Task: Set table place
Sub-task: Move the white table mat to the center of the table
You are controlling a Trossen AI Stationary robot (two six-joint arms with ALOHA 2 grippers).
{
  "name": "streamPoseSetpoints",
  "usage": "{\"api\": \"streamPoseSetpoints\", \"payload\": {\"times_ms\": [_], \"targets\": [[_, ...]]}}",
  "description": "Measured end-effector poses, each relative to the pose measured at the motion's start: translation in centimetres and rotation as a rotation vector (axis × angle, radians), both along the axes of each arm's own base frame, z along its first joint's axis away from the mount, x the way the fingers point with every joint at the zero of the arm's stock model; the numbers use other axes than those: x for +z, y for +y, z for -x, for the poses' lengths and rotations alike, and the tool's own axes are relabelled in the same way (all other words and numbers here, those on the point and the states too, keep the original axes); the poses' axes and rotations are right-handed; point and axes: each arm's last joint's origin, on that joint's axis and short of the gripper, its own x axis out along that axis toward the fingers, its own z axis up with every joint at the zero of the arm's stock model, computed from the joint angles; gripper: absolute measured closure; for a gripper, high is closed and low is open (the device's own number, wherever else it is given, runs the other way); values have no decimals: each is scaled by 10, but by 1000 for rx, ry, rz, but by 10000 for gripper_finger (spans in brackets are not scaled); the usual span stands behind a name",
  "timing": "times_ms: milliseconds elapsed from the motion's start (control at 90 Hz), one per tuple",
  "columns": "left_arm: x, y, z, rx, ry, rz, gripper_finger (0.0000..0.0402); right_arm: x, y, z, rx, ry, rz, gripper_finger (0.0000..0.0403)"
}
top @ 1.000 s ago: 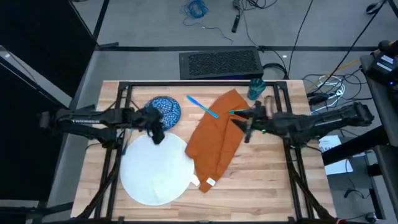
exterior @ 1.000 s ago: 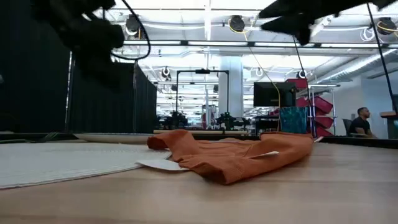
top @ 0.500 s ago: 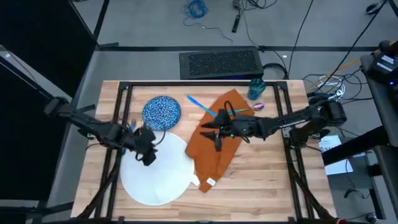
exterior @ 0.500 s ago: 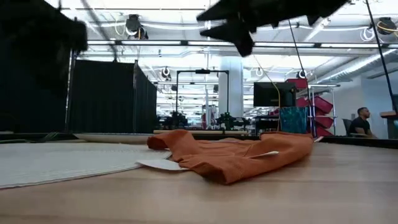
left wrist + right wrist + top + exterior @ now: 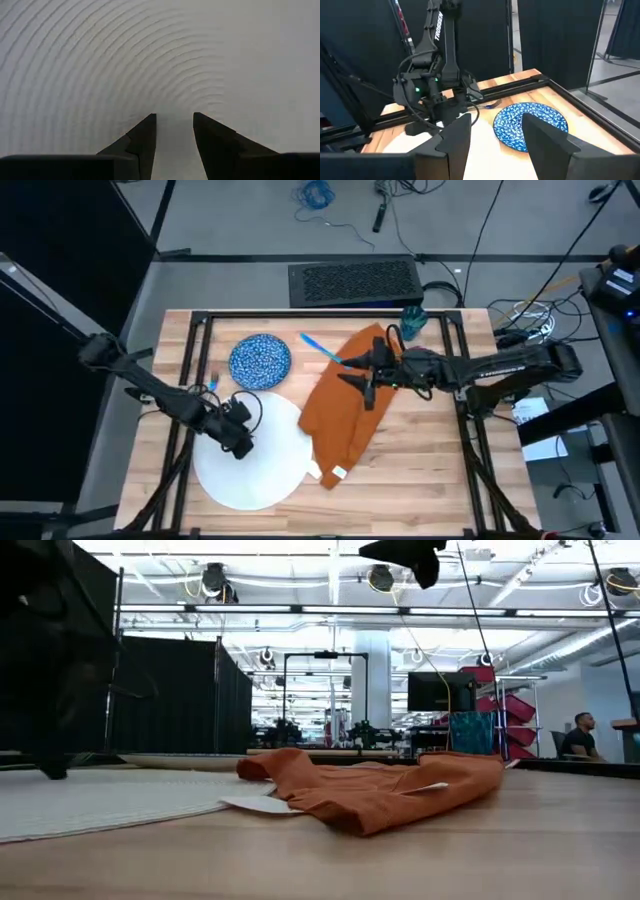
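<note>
High view: napkin (image 5: 345, 408) long axis diagonal, far-right to near-left

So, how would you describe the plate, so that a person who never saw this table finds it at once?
Start at the big white placemat on the wooden table, below the left hand. Just beyond the placemat's far edge sits the plate. It alone is round and blue with white speckles; the napkin beside it is plain orange.

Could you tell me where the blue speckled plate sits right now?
In the high view, the blue speckled plate sits on the table's far left part, just beyond the white placemat.
</note>
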Motion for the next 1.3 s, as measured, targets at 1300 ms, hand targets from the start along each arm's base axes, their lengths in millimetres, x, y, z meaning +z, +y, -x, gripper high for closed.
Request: {"api": "streamPoseSetpoints", "payload": {"times_ms": [1300], "targets": [[-2,-8,-137,-380,-98,-1,302,28,18,60,-49,-3,-91,238]]}}
